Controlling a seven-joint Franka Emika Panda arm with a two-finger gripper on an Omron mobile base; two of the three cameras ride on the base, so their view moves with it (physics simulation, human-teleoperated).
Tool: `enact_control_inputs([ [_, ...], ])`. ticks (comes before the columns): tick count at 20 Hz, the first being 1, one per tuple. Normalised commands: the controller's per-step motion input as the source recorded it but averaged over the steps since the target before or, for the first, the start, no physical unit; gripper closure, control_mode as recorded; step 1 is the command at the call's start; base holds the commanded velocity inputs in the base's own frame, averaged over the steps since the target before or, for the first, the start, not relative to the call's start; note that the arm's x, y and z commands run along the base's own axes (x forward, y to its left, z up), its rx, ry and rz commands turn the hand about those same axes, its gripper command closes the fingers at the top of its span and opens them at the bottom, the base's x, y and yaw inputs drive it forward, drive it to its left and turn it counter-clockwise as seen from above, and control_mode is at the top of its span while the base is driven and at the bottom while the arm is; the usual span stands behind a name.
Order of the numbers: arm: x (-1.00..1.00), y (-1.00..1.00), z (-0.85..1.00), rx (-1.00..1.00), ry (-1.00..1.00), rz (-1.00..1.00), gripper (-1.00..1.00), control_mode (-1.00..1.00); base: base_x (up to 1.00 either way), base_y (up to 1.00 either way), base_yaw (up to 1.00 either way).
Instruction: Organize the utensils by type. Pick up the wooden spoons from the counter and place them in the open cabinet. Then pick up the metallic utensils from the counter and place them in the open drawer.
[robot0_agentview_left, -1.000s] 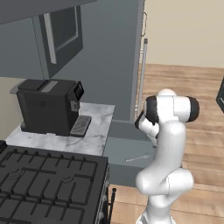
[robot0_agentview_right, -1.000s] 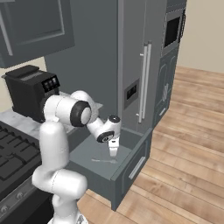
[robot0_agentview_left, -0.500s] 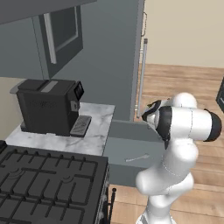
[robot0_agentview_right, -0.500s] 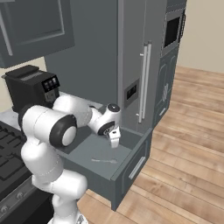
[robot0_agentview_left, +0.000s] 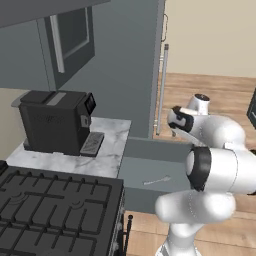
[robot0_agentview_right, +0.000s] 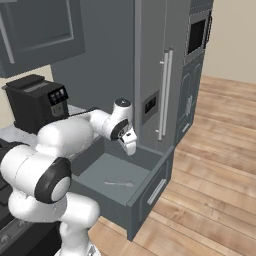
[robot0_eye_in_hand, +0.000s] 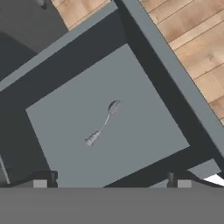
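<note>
Hand view: thin silver-grey metal spoon (robot0_eye_in_hand: 103, 123) lies in drawer (robot0_eye_in_hand: 170, 74); tool (robot0_eye_in_hand: 112, 178) open, empty.

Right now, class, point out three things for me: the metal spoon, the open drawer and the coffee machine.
metal spoon (robot0_eye_in_hand: 104, 123), hand view: middle of its handle.
open drawer (robot0_agentview_right: 150, 186), right base view: its flat front panel.
coffee machine (robot0_agentview_left: 52, 121), left base view: its dark front face.
</note>
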Motion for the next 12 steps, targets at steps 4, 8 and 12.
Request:
enact_control_inputs([
  [4,-0.60,0.00,0.67,-0.07,0.00,0.31,-1.00,-1.00,0.00,0.00,0.00],
  [8,-0.67,0.00,0.54,-0.08,0.00,0.37,-1.00,-1.00,0.00,0.00,0.00],
  [12,-0.62,0.13,0.35,-0.11,0.00,0.26,-1.00,-1.00,0.00,0.00,0.00],
])
